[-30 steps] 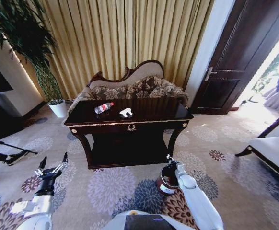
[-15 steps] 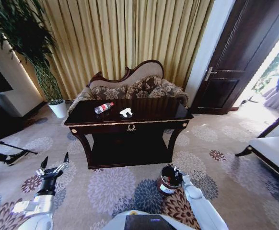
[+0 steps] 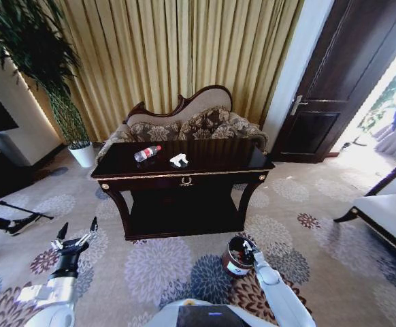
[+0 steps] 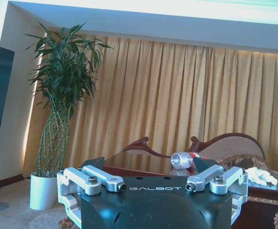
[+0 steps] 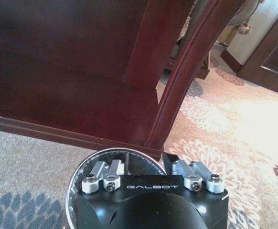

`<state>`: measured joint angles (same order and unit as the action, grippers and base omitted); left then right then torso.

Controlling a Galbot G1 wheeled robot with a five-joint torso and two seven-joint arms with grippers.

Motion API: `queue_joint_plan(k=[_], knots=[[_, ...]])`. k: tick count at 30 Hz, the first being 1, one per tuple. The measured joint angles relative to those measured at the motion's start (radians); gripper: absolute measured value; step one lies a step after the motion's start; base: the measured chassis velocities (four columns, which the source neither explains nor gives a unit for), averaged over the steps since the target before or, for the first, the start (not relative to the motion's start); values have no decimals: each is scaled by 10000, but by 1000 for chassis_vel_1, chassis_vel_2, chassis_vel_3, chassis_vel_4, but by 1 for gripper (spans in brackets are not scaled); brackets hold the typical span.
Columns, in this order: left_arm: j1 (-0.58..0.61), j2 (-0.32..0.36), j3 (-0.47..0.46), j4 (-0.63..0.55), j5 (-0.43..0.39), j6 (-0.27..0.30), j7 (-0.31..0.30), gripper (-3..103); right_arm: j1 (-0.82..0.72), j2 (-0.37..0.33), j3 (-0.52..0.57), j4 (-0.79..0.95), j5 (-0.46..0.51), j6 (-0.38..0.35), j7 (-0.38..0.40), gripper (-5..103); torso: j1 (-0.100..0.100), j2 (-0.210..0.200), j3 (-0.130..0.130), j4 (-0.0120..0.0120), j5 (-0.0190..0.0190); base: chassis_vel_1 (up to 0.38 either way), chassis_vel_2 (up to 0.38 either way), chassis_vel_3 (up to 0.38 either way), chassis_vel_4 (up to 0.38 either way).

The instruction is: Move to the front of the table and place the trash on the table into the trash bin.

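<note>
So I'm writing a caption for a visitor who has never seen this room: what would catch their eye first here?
Probably the dark glossy table with gold trim in mid-room, a clear bottle and a crumpled white paper scrap lying apart on its top. Next, the trash bin on the flowered carpet in front, with the right claw at its rim. The left claw hangs open, low to the table's left.

a patterned sofa [image 3: 184, 122] before gold curtains [image 3: 177, 54], potted plant [image 3: 48, 75] beside, dark door [image 3: 334, 88].

right gripper [image 5: 148, 168] | over trash bin [image 5: 84, 179] rim, one finger inside | table [image 5: 81, 71] leg, low shelf ahead
</note>
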<state>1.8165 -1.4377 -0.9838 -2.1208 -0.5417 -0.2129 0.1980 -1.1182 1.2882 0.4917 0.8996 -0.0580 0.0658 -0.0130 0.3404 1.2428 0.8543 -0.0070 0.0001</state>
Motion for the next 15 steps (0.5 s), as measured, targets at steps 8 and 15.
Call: queue_joint_plan(k=[8, 15], knots=[[73, 0, -41, -43, -13, -43, 28, 100, -96, -44, 68, 420, 225, -4, 194, 71, 0, 0, 0, 0, 1, 0, 0, 0, 0], [33, -46, -16, -129, 34, -28, 21, 100, -535, 148, 830, 3589, 1644, -688, 469, 96, 0, 1, 0, 5, -3, 0, 0, 0, 0]])
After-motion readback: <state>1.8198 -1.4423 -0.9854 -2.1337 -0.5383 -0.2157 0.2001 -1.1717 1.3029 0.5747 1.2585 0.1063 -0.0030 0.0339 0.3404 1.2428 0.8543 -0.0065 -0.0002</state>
